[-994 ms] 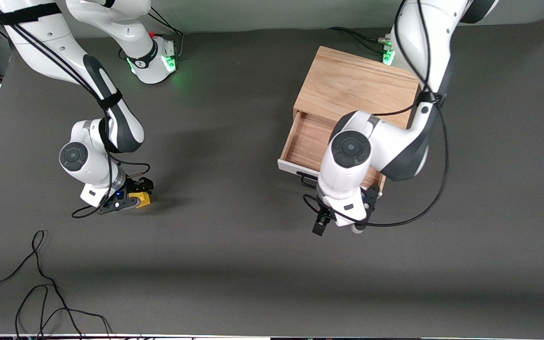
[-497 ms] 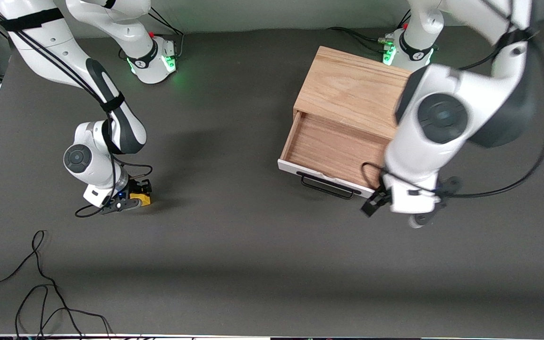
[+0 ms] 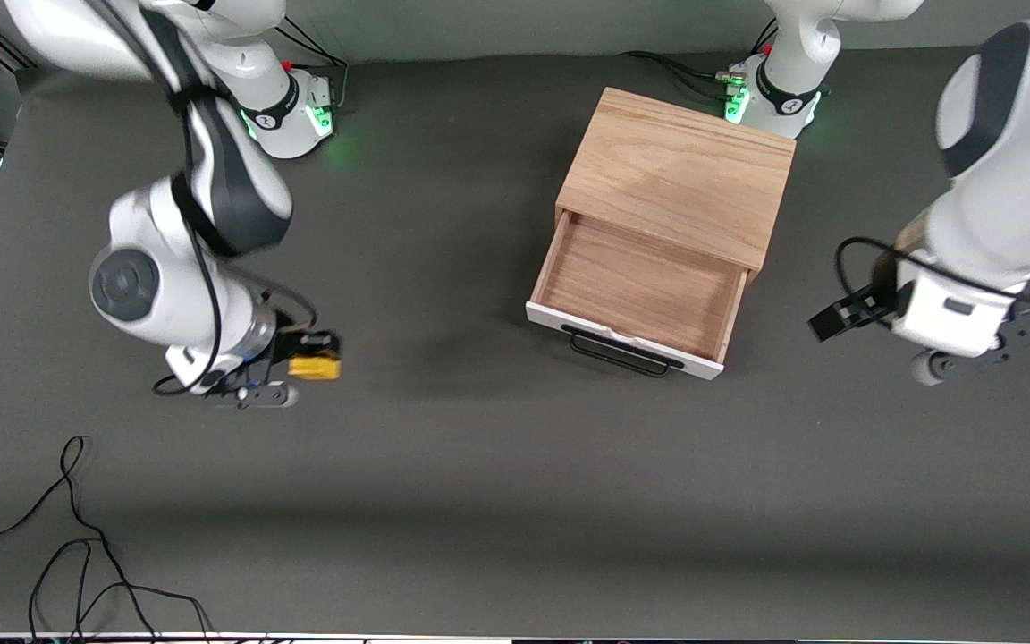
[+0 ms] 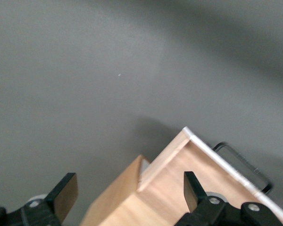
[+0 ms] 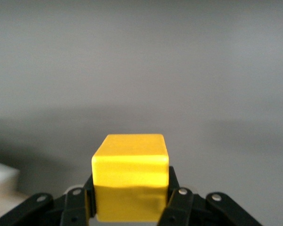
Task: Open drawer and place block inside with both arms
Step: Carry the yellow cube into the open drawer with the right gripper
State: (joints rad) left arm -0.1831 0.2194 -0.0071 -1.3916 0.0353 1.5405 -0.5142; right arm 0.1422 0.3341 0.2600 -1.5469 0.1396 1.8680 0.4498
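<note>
Grey counter point(image 3: 443, 501) below both — right pincer point(image 3: 287, 380) clamped on block point(image 3: 314, 367), lifted for the open drawer point(image 3: 636, 295); left pincer point(image 3: 846, 313) spread empty, drawn aside.

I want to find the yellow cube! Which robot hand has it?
The right gripper has the small yellow cube pinched in its jaws, above the table. The left gripper is open, holding nothing.

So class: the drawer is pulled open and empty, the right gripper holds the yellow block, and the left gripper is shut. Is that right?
Not quite. The left gripper is open; the left wrist view shows its fingers spread apart. The drawer is open and empty, and the right gripper holds the yellow block.
</note>
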